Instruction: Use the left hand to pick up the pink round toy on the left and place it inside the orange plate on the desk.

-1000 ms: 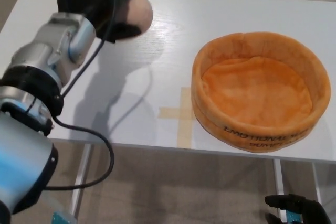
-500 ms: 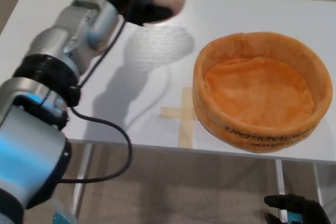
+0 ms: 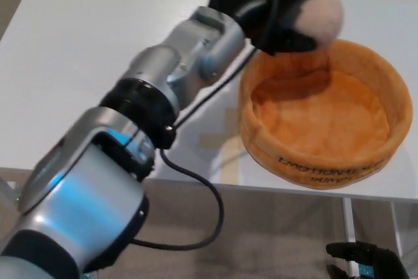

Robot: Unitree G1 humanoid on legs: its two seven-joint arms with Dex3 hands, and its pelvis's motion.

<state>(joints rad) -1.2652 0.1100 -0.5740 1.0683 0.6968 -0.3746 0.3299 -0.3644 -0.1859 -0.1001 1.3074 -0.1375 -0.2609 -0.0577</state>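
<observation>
Right hand (image 3: pixel 366 259): lowest in the frame, below the desk edge, only partly in view — I cannot tell how it is set.
Desk (image 3: pixel 98 63): white, with a tan tape cross (image 3: pixel 225 138) just left of the plate.
Orange plate (image 3: pixel 325 114): soft, high-rimmed, nothing lying inside it.
Left hand (image 3: pixel 277 1): reached over the plate's far-left rim, fingers wrapped about the toy.
Pink round toy (image 3: pixel 321 17): held clear of the desk, above the plate's far rim.
Progress: pickup and most of the carry look done — what remains is lowering and letting go inside the rim.
Orientation: the toy looks round, so no long axis or heading can be told.
</observation>
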